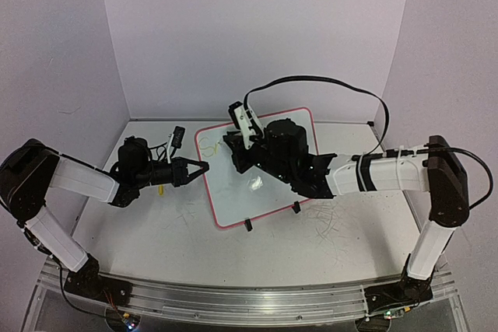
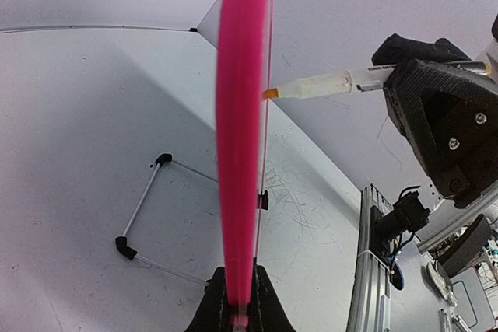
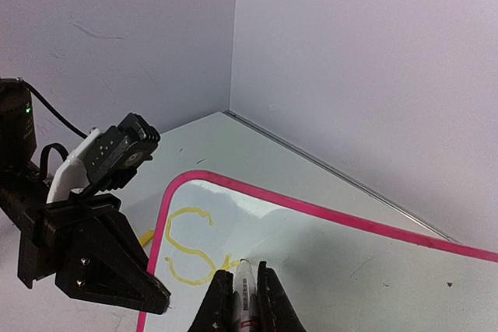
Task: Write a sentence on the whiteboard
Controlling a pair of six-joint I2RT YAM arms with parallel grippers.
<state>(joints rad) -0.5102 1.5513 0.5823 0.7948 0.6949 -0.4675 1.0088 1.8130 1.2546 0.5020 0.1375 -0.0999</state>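
Left fingers [image 2: 212, 312] apparently astride whiteboard [image 2: 241, 114] edge

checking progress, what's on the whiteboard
A yellow S and a second letter begun, near a corner of the whiteboard, marker tip beside them. The right arm hides part of the board.

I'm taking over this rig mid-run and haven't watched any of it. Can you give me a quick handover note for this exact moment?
Left tool: shut on the left edge of the whiteboard, bracing it.
Right tool: shut on the marker, with its tip at the board just right of the S.
Done: a yellow S and the start of the next stroke, near the board's upper left corner.
Left to do: all the writing after that.
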